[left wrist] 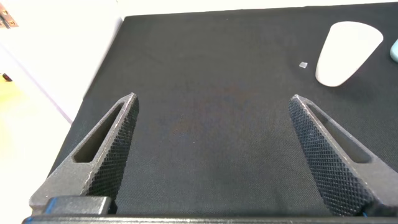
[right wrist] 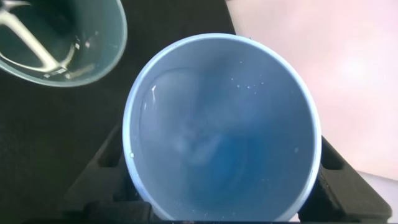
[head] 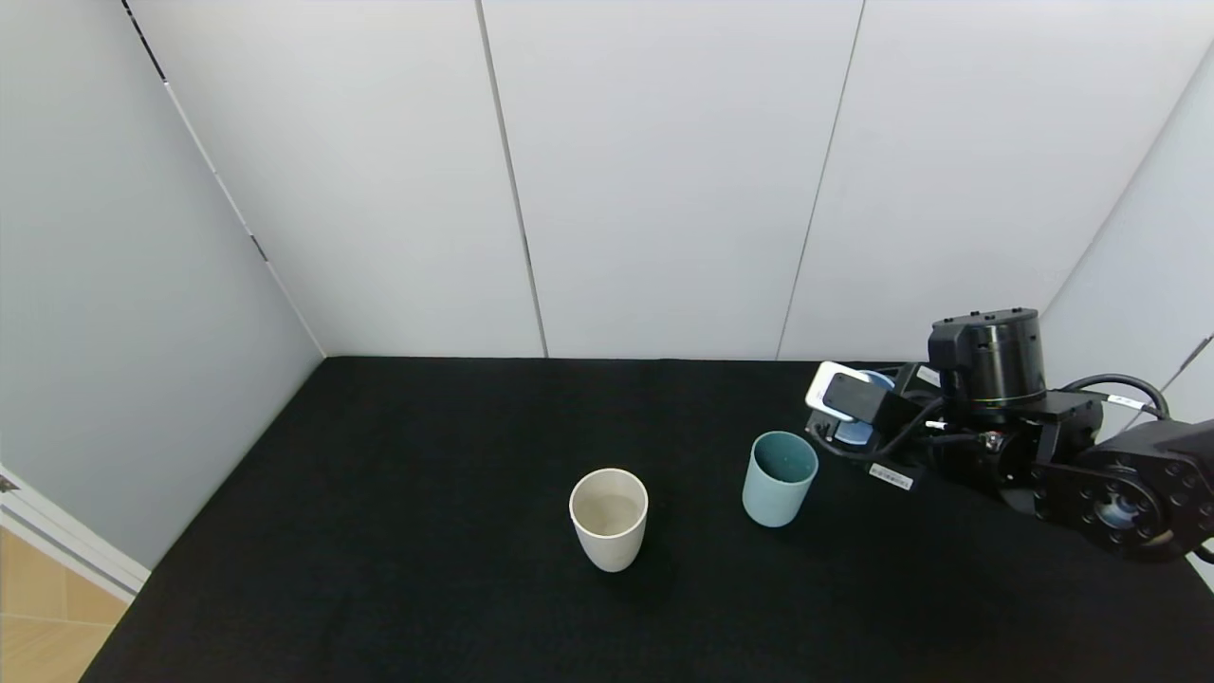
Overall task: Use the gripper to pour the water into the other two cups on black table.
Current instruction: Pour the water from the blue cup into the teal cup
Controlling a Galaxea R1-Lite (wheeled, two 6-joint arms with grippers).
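**Blue cup held just beside the teal tumbler**

The right gripper (head: 858, 427) pinched the pale periwinkle-blue handleless cup (right wrist: 222, 127), still holding some clear water (right wrist: 205, 143), just beside the teal-green tumbler (head: 780, 478) on the matte black table (head: 427, 588). The cream-white tumbler (head: 609, 518) stood farther left. The left gripper (left wrist: 214, 155) hung spread, empty. Tipping before the rim cleared the tumbler's edge would probably spill water onto the cloth.

cream cup (head: 608, 518), teal cup (head: 779, 478), black table (head: 398, 531)
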